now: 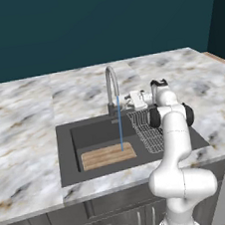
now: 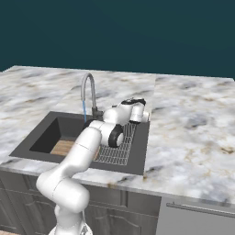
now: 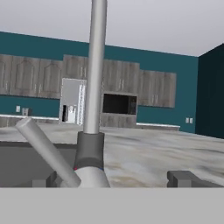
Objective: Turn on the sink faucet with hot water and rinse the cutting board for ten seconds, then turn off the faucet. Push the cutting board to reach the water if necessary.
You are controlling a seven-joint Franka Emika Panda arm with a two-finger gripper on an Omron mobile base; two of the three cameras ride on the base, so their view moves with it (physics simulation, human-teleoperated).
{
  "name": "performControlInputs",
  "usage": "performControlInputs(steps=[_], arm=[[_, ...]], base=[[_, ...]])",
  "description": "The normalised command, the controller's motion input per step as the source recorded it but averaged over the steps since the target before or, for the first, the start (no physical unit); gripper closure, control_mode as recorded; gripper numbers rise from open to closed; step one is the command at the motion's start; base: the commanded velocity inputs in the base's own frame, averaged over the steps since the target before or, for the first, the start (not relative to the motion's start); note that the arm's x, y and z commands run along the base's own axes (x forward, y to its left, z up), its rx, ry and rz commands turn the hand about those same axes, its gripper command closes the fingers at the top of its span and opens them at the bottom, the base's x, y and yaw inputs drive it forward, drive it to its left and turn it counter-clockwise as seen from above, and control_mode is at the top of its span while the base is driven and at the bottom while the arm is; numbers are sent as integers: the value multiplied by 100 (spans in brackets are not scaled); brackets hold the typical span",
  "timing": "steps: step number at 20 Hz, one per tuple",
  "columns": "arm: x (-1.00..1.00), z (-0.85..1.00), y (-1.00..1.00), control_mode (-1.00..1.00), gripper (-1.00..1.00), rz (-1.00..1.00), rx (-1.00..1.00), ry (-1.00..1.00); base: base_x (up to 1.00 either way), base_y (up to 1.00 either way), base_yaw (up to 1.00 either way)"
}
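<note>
- The desk (image 1: pixel 26 126) is a wide marble surface, and the sink (image 1: pixel 66 155) is set into it, dark grey with a flat rim and a deep square basin.
- In the basin, the cutting board (image 1: pixel 108 155) lies flat on the bottom at the front, and a wire dish rack (image 1: pixel 146 130) fills the right part of the basin beside it.
- The sink faucet (image 1: pixel 112 87) stands at the back rim of the sink, its spout curved over the basin.
- The water (image 1: pixel 120 126) falls from the spout as a thin blue line and lands on the cutting board, near its right end.
- The hand (image 1: pixel 131 100) is just right of the faucet base, above the rack, with its fingers (image 3: pixel 181 178) spread apart and holding nothing. In the hand view the faucet's lever (image 3: pixel 46 151) and base lie between the two finger tips, very close.
</note>
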Motion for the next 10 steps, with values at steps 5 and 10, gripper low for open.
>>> performControlInputs(steps=[5,10], arm=[[0,0,29,-100,-100,0,-1,0],[0,2,25,-100,-100,0,-2,0]], base=[[0,0,0],[0,0,0]])
